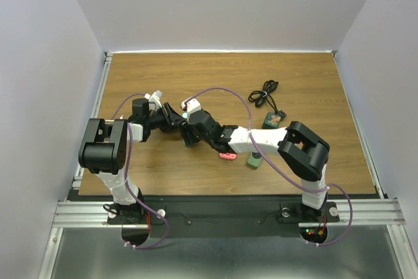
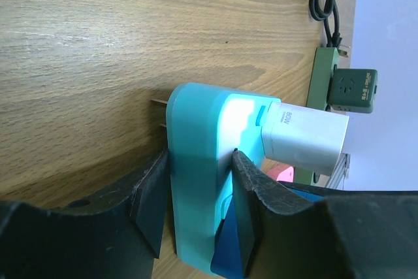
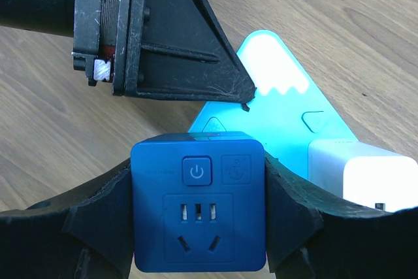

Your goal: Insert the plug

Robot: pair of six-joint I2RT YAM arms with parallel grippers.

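White charger (image 2: 304, 138) reads "60W"; blue socket (image 3: 198, 210), power symbol.

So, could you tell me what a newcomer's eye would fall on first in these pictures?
The two arms meet mid-table: the left gripper is clamped on a turquoise adapter with a white charger plugged into it. The right gripper holds a blue socket cube right next to it. Farther back on the right of the table lie a coiled black cable and a green adapter.
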